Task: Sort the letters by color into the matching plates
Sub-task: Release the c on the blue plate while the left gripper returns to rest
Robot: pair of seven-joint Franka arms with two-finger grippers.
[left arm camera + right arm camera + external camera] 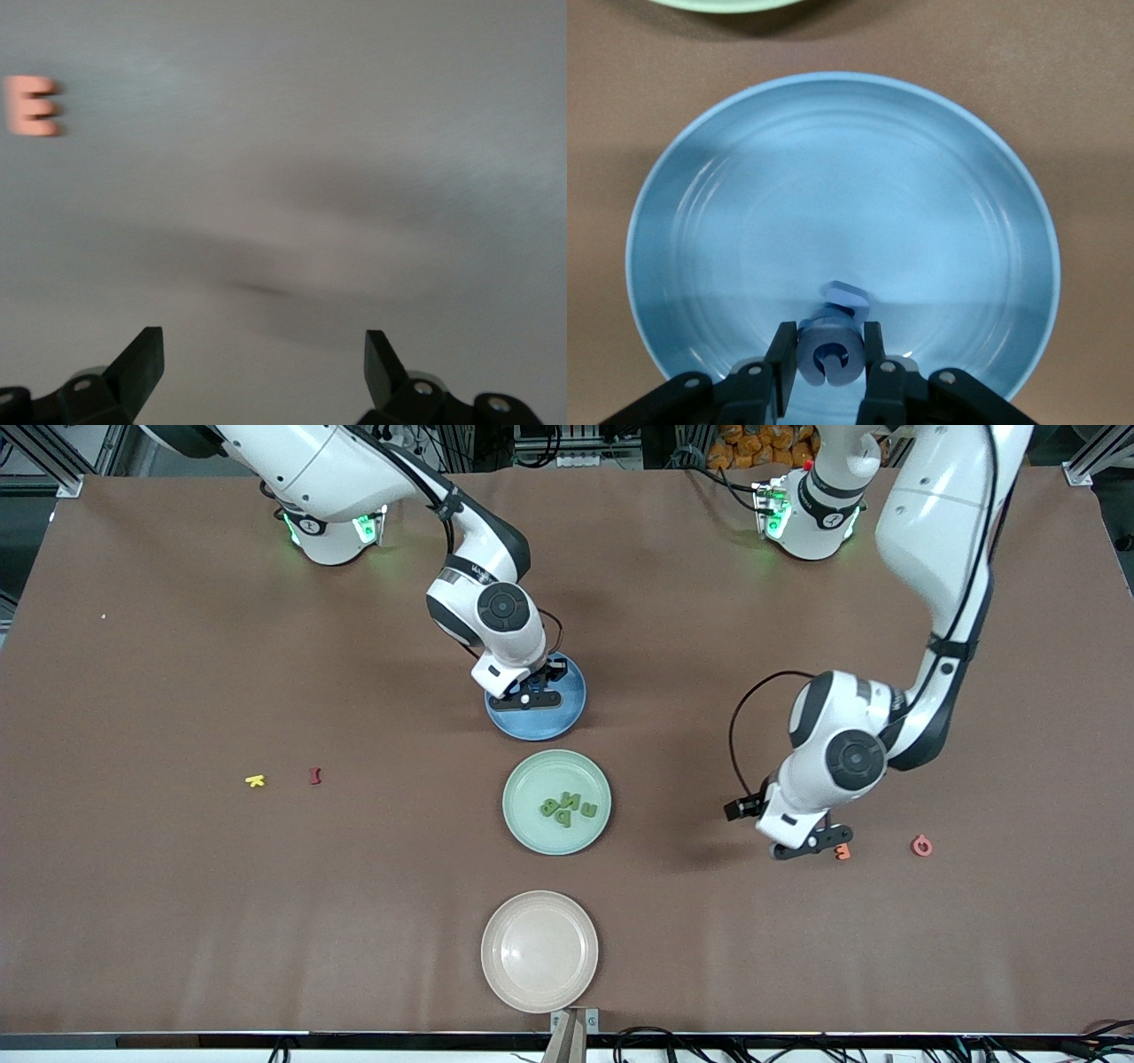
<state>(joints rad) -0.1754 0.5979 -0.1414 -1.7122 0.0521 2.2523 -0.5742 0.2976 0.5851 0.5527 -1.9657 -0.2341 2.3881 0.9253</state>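
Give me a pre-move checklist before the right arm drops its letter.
1. Right gripper shut on the blue letter: ok.
2. Right gripper over the blue plate: ok.
3. Other blue letters lie under the held one; whether it would land flat: cannot tell.
4. Green plate holds only green letters: ok.
5. Left gripper open and holding nothing, low over the mat beside the orange letter: ok.
6. Yellow letter, dark red letter and pink letter on the mat, apart from the plates: ok.
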